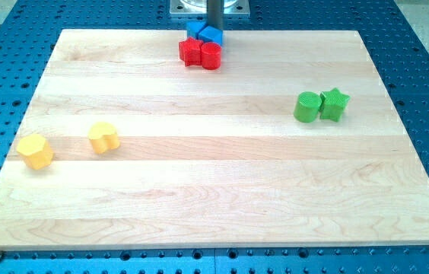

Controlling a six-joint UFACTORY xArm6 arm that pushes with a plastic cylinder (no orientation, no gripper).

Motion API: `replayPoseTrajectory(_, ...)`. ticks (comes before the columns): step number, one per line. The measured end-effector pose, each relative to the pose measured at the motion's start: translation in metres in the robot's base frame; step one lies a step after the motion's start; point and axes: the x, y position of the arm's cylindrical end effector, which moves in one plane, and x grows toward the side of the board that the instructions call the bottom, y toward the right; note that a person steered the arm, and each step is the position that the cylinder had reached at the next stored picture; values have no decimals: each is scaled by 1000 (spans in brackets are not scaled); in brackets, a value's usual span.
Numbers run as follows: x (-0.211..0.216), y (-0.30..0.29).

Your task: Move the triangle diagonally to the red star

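Camera view shows my tip (213, 30) at the worktop's (199, 190) far edge, touching the blue triangle (211, 36); no gripper exists to open or shut. Just nearer sit the red star (191, 52) and red cylinder (211, 55).

At the view's top, the rod comes down with my tip (213, 28) among the blue blocks (204, 33), which touch a red star (191, 52) and red cylinder (211, 55) on the wooden table (199, 183). A green cylinder (306, 106) touches a green star (334, 104) at the view's right; a yellow hexagon (35, 151) and yellow heart (103, 138) sit apart at the left.
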Motion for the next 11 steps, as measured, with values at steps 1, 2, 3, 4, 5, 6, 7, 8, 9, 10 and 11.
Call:
replayPoseTrajectory(1,6,-15)
replayPoseTrajectory(2,38,-48)
replayPoseTrajectory(3,47,-70)
replayPoseTrajectory(4,19,-56)
replayPoseTrajectory(5,20,-83)
replayPoseTrajectory(6,83,-139)
replayPoseTrajectory(7,120,-178)
replayPoseTrajectory(8,89,-181)
replayPoseTrajectory(9,125,-218)
replayPoseTrajectory(10,149,-222)
replayPoseTrajectory(11,130,-251)
